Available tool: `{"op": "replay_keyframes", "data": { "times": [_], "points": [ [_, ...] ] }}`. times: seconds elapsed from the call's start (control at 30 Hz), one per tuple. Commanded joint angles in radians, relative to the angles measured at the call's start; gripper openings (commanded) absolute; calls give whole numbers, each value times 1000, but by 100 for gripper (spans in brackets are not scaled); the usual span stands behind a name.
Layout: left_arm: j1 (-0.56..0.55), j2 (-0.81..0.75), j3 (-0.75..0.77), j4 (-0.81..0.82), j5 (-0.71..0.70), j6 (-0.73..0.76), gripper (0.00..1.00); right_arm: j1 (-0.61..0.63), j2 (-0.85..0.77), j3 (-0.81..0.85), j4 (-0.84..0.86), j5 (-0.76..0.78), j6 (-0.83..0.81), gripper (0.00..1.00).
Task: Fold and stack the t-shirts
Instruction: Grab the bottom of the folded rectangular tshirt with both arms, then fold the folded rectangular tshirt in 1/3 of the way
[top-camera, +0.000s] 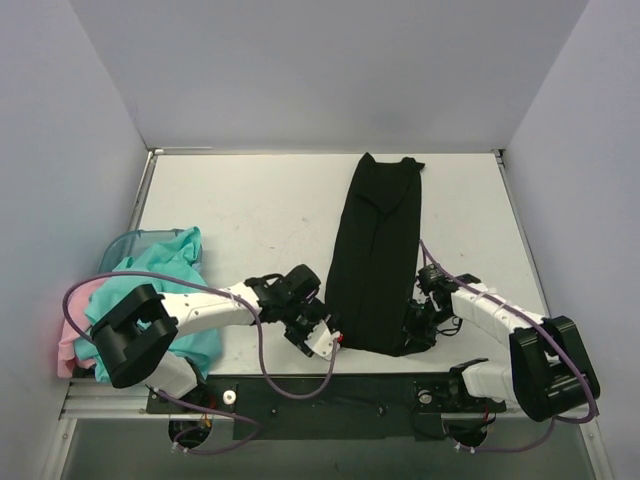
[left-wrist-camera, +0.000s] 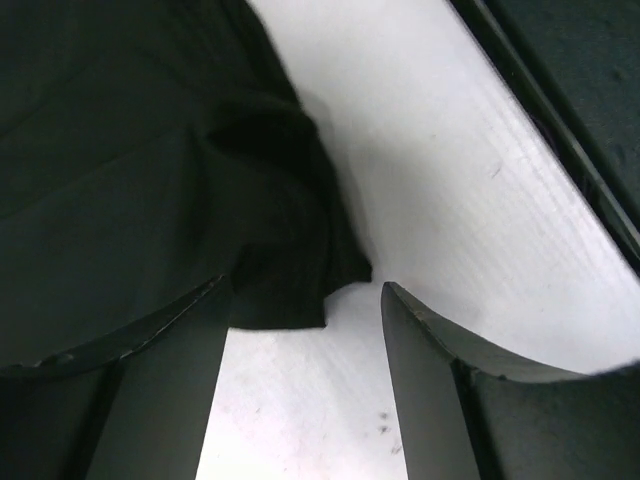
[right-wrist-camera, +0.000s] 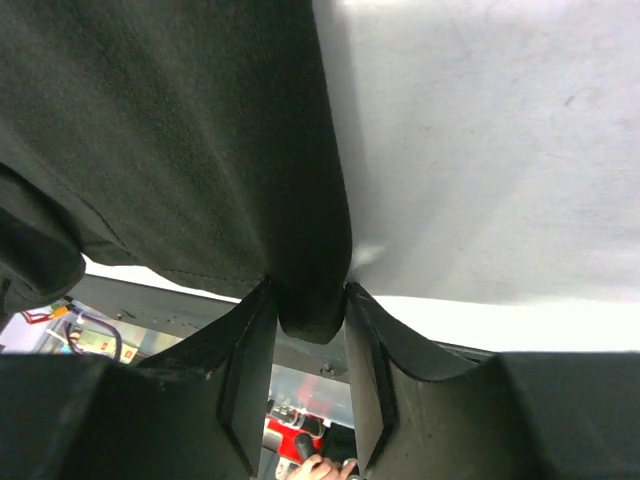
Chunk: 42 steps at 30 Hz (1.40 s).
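A large black t-shirt (top-camera: 380, 250) lies on the table as a long narrow strip running from the far edge to the near edge. My left gripper (top-camera: 325, 335) is open at the strip's near left corner. In the left wrist view that corner (left-wrist-camera: 285, 290) lies flat on the table just ahead of the gap between the fingers (left-wrist-camera: 170, 380), with nothing held. My right gripper (top-camera: 416, 333) is at the near right corner and is closing on a fold of the black cloth (right-wrist-camera: 312, 300). Teal t-shirts (top-camera: 160, 270) and a pink one (top-camera: 72, 335) are heaped at the left.
A translucent teal bin rim (top-camera: 125, 243) shows behind the heap at the table's left edge. The table's near edge and the metal rail (top-camera: 350, 385) lie just below both grippers. Grey walls close off the left, far and right sides.
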Motion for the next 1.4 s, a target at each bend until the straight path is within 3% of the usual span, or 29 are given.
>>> {"op": "replay_keyframes", "data": {
  "times": [0.0, 0.07, 0.13, 0.17, 0.23, 0.37, 0.53, 0.7, 0.97, 1.37],
  "points": [
    [-37, 31, -81, 238, 1, -10, 72, 15, 28, -24, 34, 2, 41, 26],
    [-37, 59, -95, 312, -51, -14, 71, 15, 40, -20, 48, 2, 43, 17],
    [-37, 77, -99, 337, -89, 12, 54, 15, 48, -3, 51, -3, 38, 8],
    [-37, 87, -99, 342, -106, 22, 33, 13, 48, 6, 49, -7, 35, 2],
    [-37, 90, -100, 363, -137, 23, 0, 7, 40, 36, 26, -7, 25, 0],
    [-28, 62, -34, 346, -181, -59, 0, -33, 8, 132, -38, -23, -17, 0],
    [73, 108, 265, 146, -48, -237, 0, -163, 25, 295, -99, -50, -83, 0],
    [214, 289, 585, 9, 32, -340, 0, -236, 187, 511, -113, -49, -178, 0],
    [308, 600, 998, -115, 7, -409, 0, -304, 462, 827, -116, -56, -222, 0],
    [334, 829, 1238, -45, -26, -481, 0, -379, 712, 1039, -86, -81, -207, 0]
  ]
}}
